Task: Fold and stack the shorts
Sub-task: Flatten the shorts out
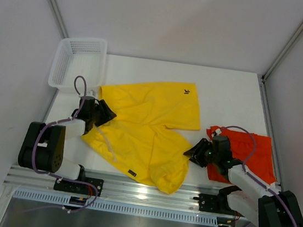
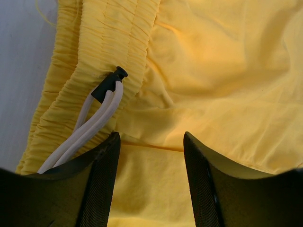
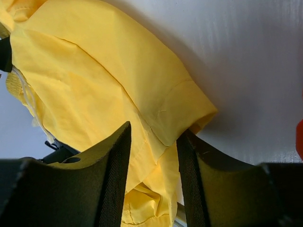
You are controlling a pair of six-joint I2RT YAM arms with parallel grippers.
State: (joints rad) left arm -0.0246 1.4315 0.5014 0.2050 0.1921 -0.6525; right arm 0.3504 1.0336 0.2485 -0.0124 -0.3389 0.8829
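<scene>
L hand [image 2: 151,137] gaping apart over yellow shorts [image 1: 144,129] by drawstring [image 2: 90,123]; R hand [image 3: 155,130] also apart, straddling leg hem [image 3: 189,101]; orange-red shorts [image 1: 260,154] lying right.

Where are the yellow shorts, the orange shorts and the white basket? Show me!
yellow shorts [image 1: 145,118]: top view, middle of the spread fabric.
orange-red shorts [image 1: 262,155]: top view, flat fabric on their right part.
white basket [image 1: 85,45]: top view, its far mesh wall.
</scene>
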